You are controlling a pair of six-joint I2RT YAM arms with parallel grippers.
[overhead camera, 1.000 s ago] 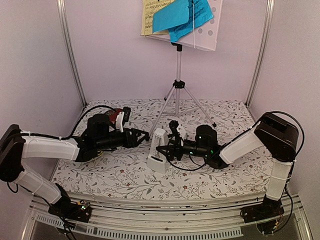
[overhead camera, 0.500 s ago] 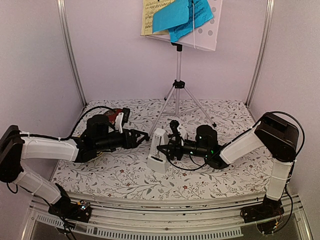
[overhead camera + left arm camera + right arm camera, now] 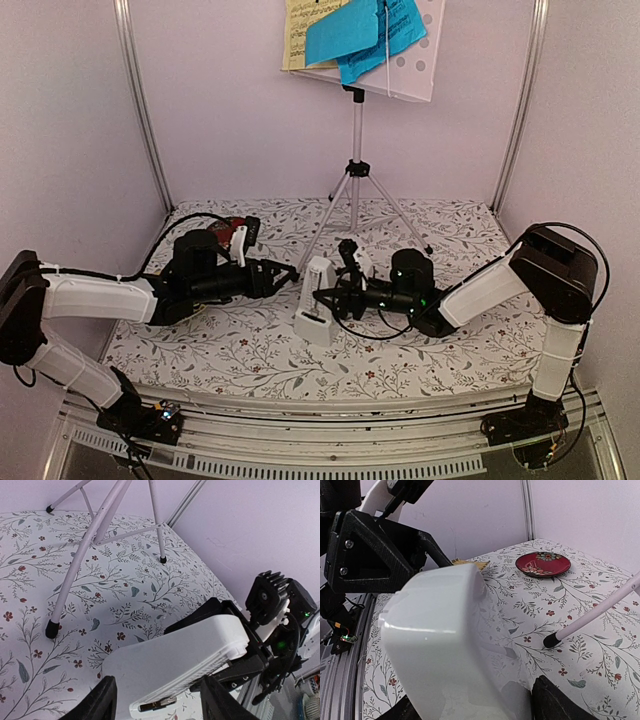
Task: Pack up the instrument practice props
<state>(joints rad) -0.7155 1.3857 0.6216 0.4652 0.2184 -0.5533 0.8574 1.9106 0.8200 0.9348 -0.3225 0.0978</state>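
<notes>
We read this as the metronome step. The white pyramid-shaped plastic metronome stands mid-counter just in front of the silver tripod legs, and the right gripper looks clamped on its sides. The left gripper is partly open, fingers just left of the metronome, not touching as far as we can tell. It looks like a handover or a two-arm lift. The blue paper music sheets and the pale-yellow printed sheet sit on the white perforated music-stand desk, not yet packed. Next move: lift the metronome off the floral-print counter without tipping it. We see no packing box, only a round red dish.
</notes>
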